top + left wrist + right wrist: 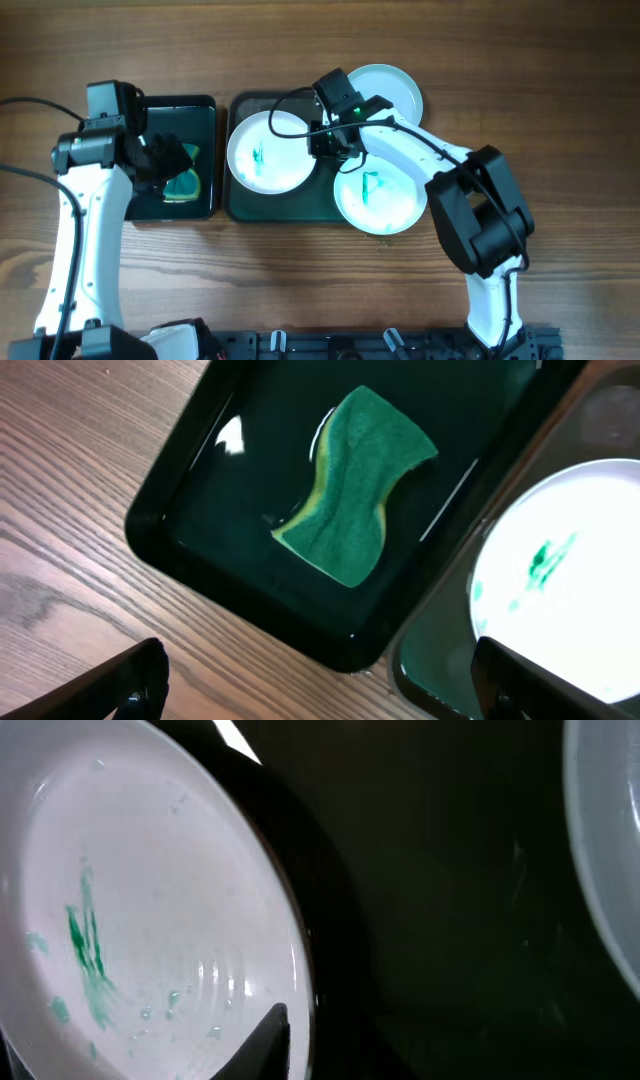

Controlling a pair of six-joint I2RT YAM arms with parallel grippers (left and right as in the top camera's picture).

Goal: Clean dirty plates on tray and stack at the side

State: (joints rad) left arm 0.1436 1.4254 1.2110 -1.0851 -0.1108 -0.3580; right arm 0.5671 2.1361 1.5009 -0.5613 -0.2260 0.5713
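Lowest in the overhead frame, the lower-right plate (392,205) sits on the dark green tray (290,205) with its edge seeming to ride out over the tray's bottom rim, teal smears at its centre. Above it to the left, the left plate (268,152) lies flat inside the tray, also smeared. The right fingers (268,1038) hang low over the tray between these plates; only one dark tip shows, close to a plate's rim, so I cannot tell how wide they stand or whether they hold anything. Left of the tray, the left fingers (135,680) are spread wide and empty above the black tub (200,570), where a green sponge (355,485) lies. At the top, the upper plate (392,88) looks clean and overlaps the tray's top edge onto the bench (560,100). The plates look stiff, glossy and probably slick, light enough for one arm but liable to chip. I would pinch at the rim, ideally where it overhangs. The sponge should squash easily and take a pinch across its narrow waist.
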